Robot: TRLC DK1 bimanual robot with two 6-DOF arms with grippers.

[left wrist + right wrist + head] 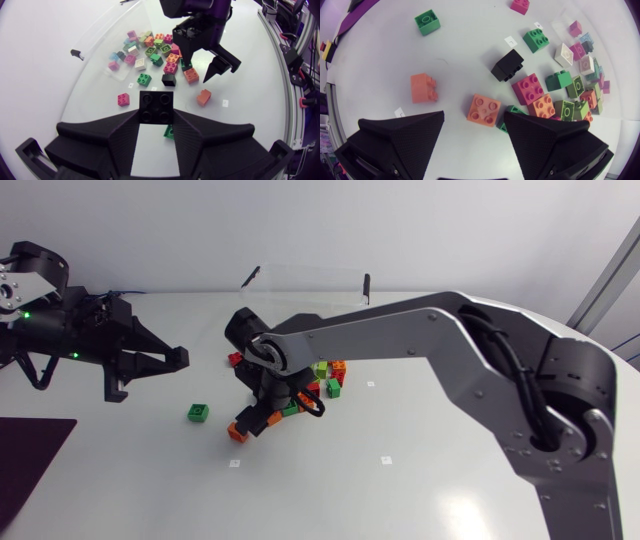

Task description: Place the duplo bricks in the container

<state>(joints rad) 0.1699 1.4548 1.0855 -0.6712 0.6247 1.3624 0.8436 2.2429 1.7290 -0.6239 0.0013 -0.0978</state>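
**Duplo bricks (325, 375) heaped outside the container (300, 278), one brick in hand**

The heap sits on the surface (420, 480) just in front of the clear container, and I can see several bricks inside it. The left pincer (156, 114), well off to the container's side, is closed on a black brick (156, 102), with its fingers pressing two opposite faces. The right pincer (473, 120) hangs over the side of the heap farthest from the container. It is spread wide, with an orange brick (483, 110) under the gap, untouched.

The black brick should travel high enough to clear the container's wall and stop squarely over the opening before the fingers part. The right arm crosses the space before the container, so the path must go round it. For the orange brick, come straight down, centre the fingers on its flat faces, and mind the green neighbour (512, 110) just beside it.

The surface is white and smooth. A lone green brick (198, 412) and small paper tags (235, 463) lie farther from the container.
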